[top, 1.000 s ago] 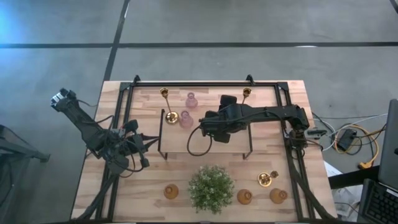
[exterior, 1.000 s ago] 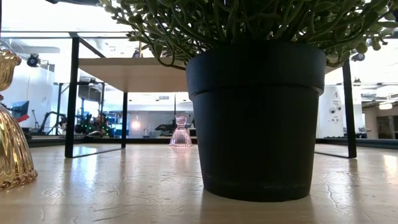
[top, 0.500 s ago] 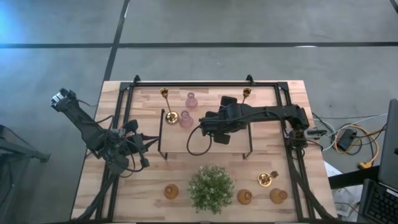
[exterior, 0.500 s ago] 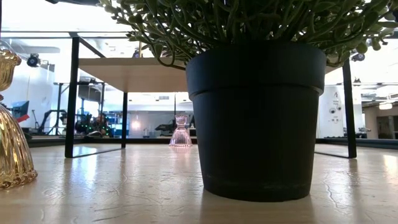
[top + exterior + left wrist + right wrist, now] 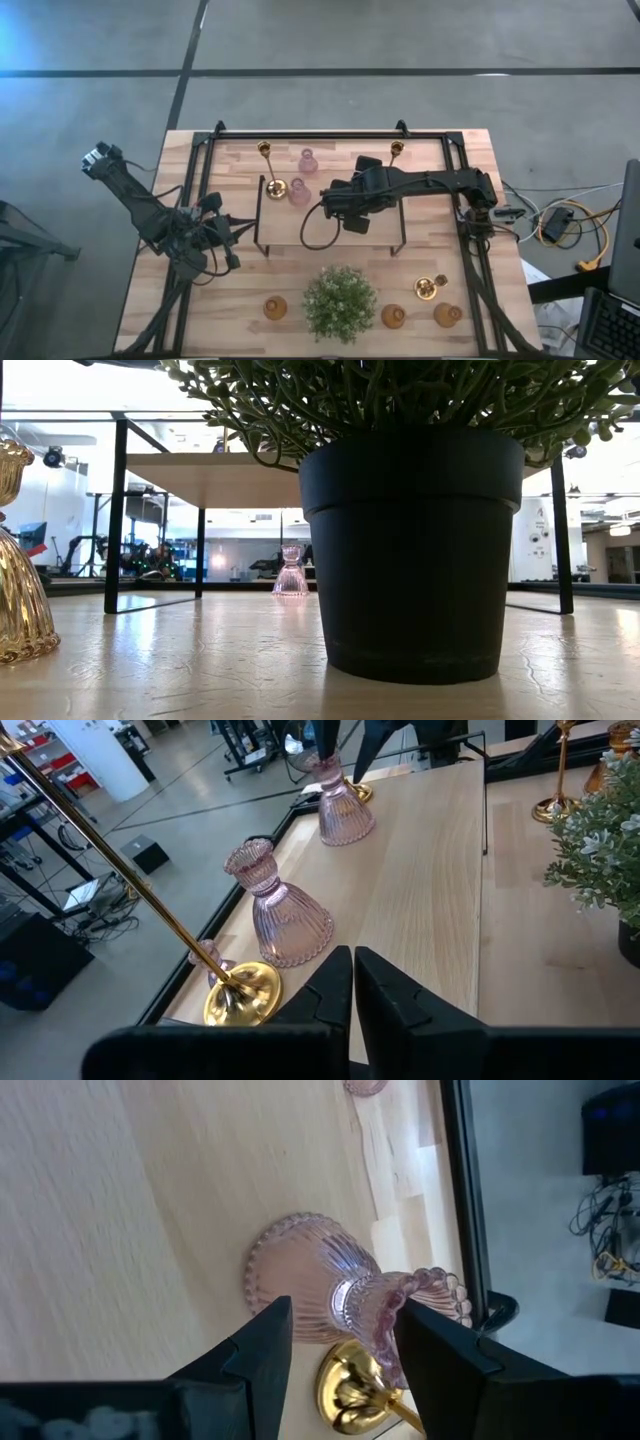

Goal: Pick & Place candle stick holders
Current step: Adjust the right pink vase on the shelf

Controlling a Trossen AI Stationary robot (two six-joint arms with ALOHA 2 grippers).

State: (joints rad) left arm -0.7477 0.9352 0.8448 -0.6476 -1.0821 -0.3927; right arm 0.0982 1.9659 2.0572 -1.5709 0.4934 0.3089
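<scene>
Because the pink glass candle holder (image 5: 320, 1285) stands on the raised shelf (image 5: 330, 225) touching a brass holder's base (image 5: 355, 1380), I keep the right gripper (image 5: 335, 1335) spread astride its neck, not yet clamped. The left gripper (image 5: 352, 982) waits clenched, empty.

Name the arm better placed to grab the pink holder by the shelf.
Right. Its end effector is open with the pink holder between its fingers. The left end effector is shut and sits off at the table's left side.
</scene>
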